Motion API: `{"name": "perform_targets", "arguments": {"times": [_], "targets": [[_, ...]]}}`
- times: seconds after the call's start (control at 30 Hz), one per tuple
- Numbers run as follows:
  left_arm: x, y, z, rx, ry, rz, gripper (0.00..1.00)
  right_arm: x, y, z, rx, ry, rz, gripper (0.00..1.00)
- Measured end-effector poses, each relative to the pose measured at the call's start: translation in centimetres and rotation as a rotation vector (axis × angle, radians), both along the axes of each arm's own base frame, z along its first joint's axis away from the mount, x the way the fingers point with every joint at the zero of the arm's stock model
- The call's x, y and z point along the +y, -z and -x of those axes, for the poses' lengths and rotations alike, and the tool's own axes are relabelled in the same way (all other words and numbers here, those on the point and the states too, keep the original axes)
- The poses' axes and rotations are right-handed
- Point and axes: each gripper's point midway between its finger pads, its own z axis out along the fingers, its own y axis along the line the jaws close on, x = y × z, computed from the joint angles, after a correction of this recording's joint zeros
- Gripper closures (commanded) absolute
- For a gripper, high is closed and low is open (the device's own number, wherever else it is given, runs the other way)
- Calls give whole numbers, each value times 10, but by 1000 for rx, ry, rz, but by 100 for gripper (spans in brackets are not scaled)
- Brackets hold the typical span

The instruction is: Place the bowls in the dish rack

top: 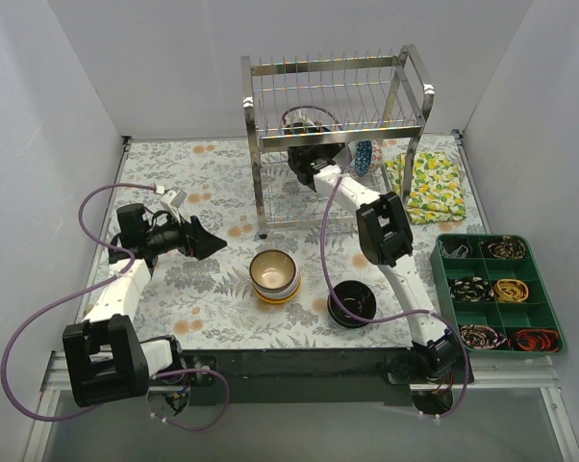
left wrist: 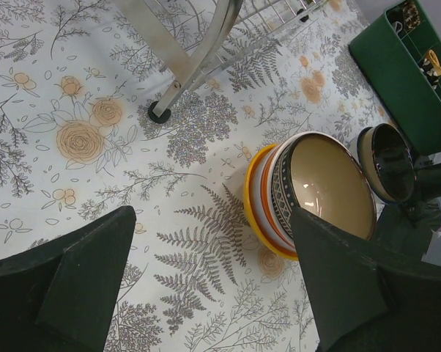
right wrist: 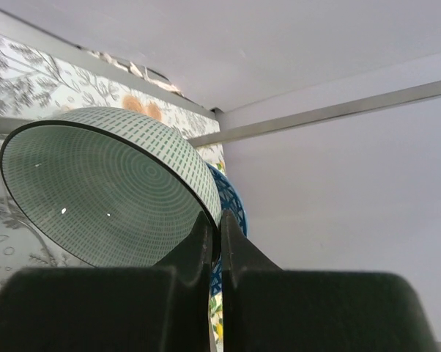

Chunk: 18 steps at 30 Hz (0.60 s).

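The steel dish rack (top: 333,101) stands at the back. My right gripper (right wrist: 215,220) reaches into its lower tier (top: 318,164) and is shut on the rim of a white bowl with green dashes (right wrist: 96,198), held on edge. A blue-patterned bowl (right wrist: 231,202) stands right behind it, also seen from above (top: 365,157). A stack of bowls (top: 275,274), brown-glazed on top over orange, white and yellow, sits mid-table. A dark bowl (top: 352,303) lies to its right. My left gripper (top: 213,241) is open and empty, left of the stack (left wrist: 316,191).
A green compartment tray (top: 496,294) with small items stands at the right edge. A lemon-print cloth (top: 426,183) lies right of the rack. The rack's front-left foot (left wrist: 160,114) stands on the floral mat (top: 213,298), beyond my left gripper (left wrist: 212,220).
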Motion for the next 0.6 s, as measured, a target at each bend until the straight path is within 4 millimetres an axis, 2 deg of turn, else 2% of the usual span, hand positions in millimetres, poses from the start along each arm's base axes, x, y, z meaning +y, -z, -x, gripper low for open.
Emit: {"name": "perform_targets", "arguments": {"times": [0.33, 0.6], "targets": [[-1, 9, -2, 19, 19, 8, 13, -31, 11, 4, 46, 97, 68, 99], [-2, 10, -3, 21, 26, 14, 10, -44, 10, 4, 31, 128, 63, 99]]}}
